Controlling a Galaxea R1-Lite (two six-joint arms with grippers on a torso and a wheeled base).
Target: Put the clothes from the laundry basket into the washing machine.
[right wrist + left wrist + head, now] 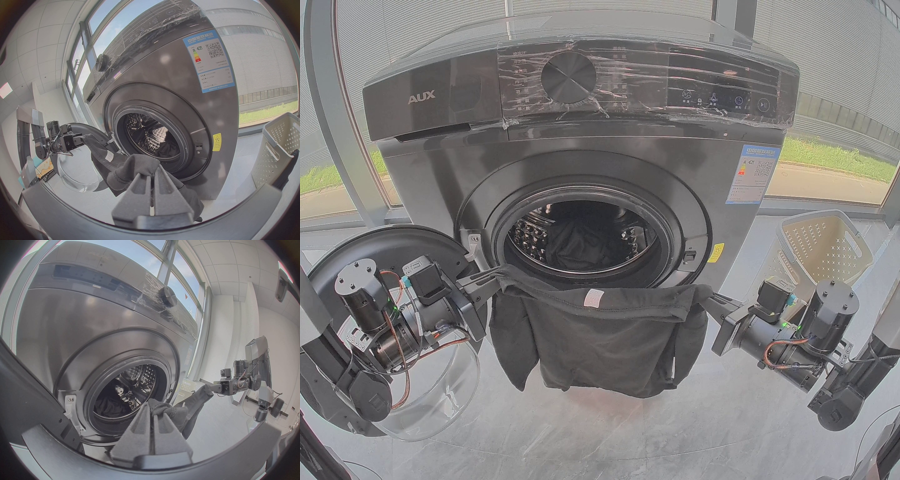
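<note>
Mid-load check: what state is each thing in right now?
Washer door: open, swung to the left.
Drum: holds a dark garment.
Black shirt: stretched between both grippers, hanging before the drum.
Left gripper: shut on the shirt.
Right gripper: shut on the shirt.
Basket: upright, off to the right.

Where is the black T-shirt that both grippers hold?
In the head view the black T-shirt hangs stretched between the left gripper and the right gripper, just before the open drum of the washing machine.

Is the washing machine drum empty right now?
No, a dark garment lies bunched inside the drum, seen through the open doorway in the head view.
</note>
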